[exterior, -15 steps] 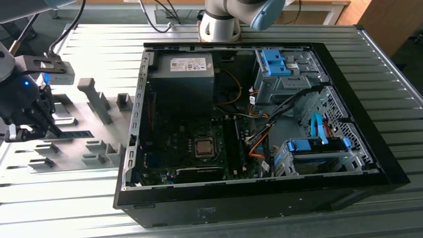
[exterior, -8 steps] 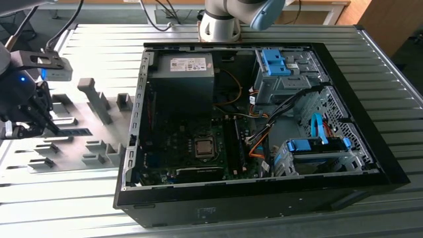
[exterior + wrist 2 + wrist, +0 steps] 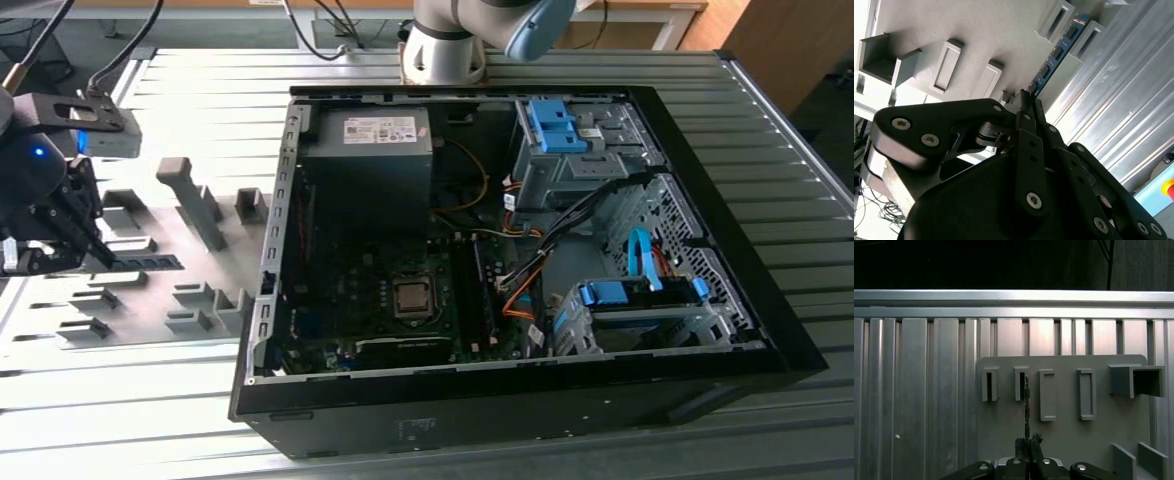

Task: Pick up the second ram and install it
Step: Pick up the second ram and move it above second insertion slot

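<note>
The second ram [image 3: 147, 262] is a narrow blue stick with black chips, lying level above the grey holder plate [image 3: 147, 235] at the exterior view's left. My gripper [image 3: 96, 262] is shut on one end of it. In the second wrist view the black fingers [image 3: 1029, 107] pinch the stick's near end, and the ram [image 3: 1056, 52] runs away between two grey holder blocks. In the first wrist view the ram [image 3: 1026, 405] appears edge-on as a thin dark strip from the gripper [image 3: 1027, 442] toward a slotted block [image 3: 1020, 384]. I cannot tell if it still touches the holder.
An open black computer case [image 3: 534, 395] lies in the middle of the ribbed metal table, with the power supply [image 3: 374, 130], CPU socket [image 3: 414, 297] and memory slots [image 3: 470, 290] inside. Blue drive brackets [image 3: 634, 295] and cables sit on the exterior view's right. The arm's base [image 3: 447, 50] stands behind the case.
</note>
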You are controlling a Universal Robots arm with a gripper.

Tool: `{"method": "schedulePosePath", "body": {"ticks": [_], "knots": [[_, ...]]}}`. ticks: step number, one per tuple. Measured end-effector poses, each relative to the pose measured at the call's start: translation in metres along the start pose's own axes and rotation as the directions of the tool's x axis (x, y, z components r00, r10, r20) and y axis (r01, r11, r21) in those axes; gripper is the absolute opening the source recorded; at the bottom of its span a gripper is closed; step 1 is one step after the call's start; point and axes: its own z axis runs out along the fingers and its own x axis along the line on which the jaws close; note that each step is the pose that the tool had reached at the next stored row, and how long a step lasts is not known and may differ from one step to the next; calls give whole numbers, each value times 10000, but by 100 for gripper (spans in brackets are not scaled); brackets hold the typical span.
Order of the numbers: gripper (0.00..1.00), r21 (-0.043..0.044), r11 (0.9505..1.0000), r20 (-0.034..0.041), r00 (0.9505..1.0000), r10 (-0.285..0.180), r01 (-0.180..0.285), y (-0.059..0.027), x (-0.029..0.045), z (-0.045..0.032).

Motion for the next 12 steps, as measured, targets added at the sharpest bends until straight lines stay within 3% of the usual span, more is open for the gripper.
{"method": "schedulePosePath", "body": {"ticks": [12], "knots": [[14, -2, 10000, -2, 10000, 0, 0, 1, 0, -16]]}}
